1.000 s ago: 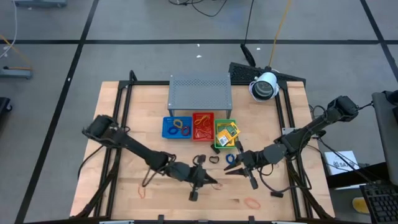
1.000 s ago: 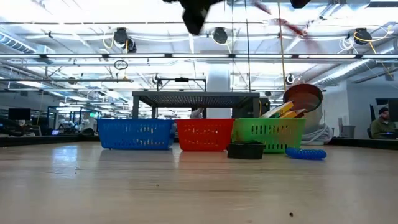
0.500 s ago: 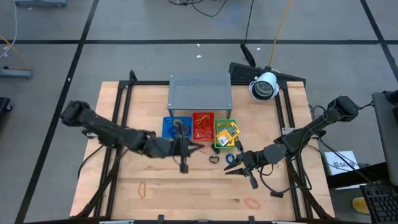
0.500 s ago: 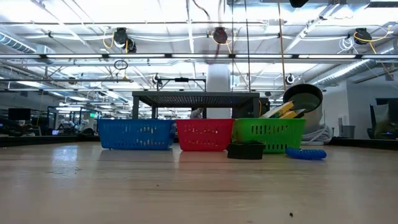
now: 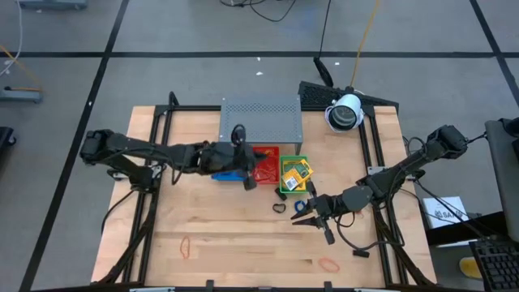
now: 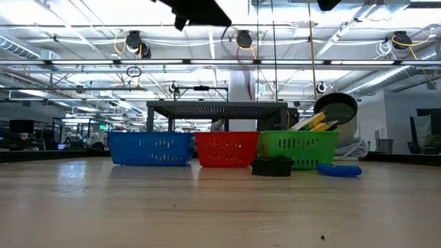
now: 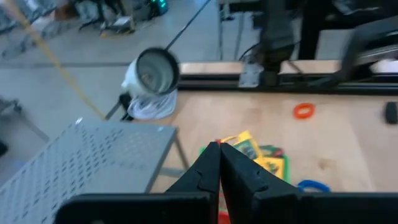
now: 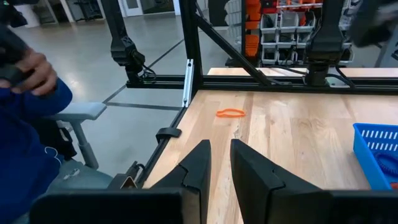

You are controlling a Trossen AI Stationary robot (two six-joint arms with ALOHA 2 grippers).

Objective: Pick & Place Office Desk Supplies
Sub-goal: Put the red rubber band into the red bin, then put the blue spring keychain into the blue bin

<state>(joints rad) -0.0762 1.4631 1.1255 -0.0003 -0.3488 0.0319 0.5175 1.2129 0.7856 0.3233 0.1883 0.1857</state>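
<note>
The office desk supplies lie scattered. Yellow-and-green packets fill the green tray. A blue ring and a black piece lie on the table in front of it. Orange rubber bands lie near the front edge. My left gripper hangs shut above the blue tray and red tray, also seen from above; it holds a thin red-orange rubber band at its fingertips. My right gripper stands open beside the blue ring, with nothing in its gap.
A grey perforated shelf stands behind the three trays. A white round device sits at the far right corner. A small black piece lies at the near right. A person's blue sleeve shows beyond the table's edge.
My left gripper has risen from just above the table's near middle and swung toward the far edge. It now hangs over the blue and red trays and has tipped up closer to level. Its fingers have stayed shut.
</note>
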